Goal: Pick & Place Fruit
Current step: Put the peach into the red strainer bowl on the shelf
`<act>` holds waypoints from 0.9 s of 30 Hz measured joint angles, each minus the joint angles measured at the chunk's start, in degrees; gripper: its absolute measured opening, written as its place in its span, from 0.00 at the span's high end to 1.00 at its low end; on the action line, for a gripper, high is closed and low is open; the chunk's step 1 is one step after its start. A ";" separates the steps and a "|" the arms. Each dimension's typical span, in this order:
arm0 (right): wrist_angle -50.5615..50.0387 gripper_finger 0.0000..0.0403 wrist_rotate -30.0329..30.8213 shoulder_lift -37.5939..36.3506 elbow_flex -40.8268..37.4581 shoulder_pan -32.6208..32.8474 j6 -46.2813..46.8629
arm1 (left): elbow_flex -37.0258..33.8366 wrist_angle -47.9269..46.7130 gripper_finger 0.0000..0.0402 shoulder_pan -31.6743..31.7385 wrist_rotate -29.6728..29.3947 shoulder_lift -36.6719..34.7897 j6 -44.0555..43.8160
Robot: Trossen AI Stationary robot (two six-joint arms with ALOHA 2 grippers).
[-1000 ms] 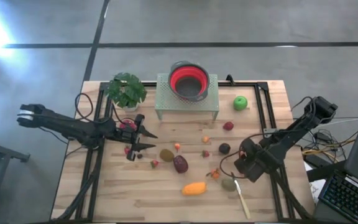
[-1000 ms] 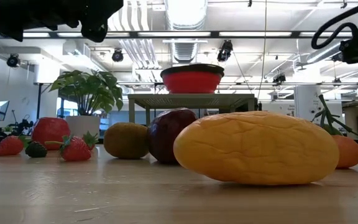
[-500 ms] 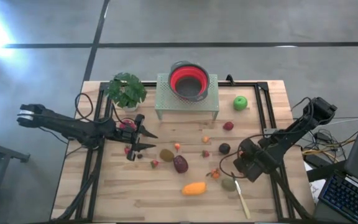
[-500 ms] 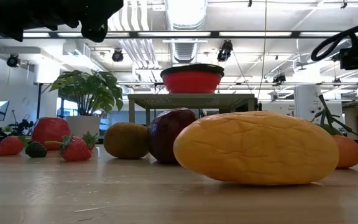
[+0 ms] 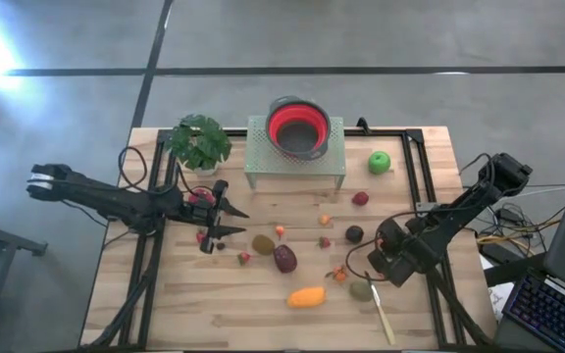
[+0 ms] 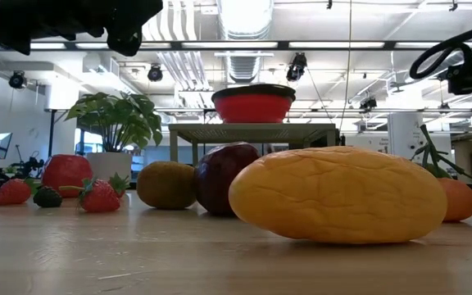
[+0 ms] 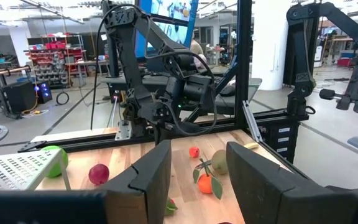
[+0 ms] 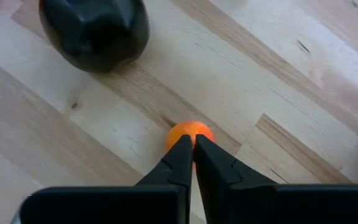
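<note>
Dark oval fruit point(image 8: 94, 30) lies near right fingers point(image 8: 188, 158).

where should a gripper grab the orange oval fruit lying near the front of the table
Judging by its pose, grip the orange oval across its short middle, coming straight down from above. It lies flat on its long side on the table, and the low view shows a rounded, wider-than-tall body, so fingers closing across the narrow width should seat best. Nothing touches it, so both sides are free.

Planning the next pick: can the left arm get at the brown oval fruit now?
Probably yes: the left pincer is open, and the brown oval fruit lies just beyond it, nothing between.
</note>
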 joint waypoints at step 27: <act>2.73 0.98 7.93 -3.61 29.21 -32.04 -55.35 | -0.02 -0.11 0.60 -0.02 -0.01 0.00 0.83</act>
